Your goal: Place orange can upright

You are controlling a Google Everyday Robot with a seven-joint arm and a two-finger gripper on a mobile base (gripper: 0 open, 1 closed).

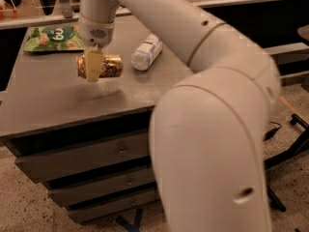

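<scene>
Above the matte grey cabinet top [58, 110], the cream two-finger gripper [93, 72] clamps the shiny orange-gold metal can [110, 65], held sideways.

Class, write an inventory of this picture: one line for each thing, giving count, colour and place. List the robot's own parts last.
orange can: one, shiny orange-gold, lying sideways, over the left part of the table
plastic bottle: one, clear with a white label, on its side, right of the can on the table
snack bag: one, green, back left corner of the table
table: one, grey, centre left
drawers: three, dark grey, in the table's front
floor: speckled beige, below
arm: one, white, sweeping from lower right to upper left
gripper: one, pale yellow fingers closed on the can, pointing down from the arm's end
</scene>
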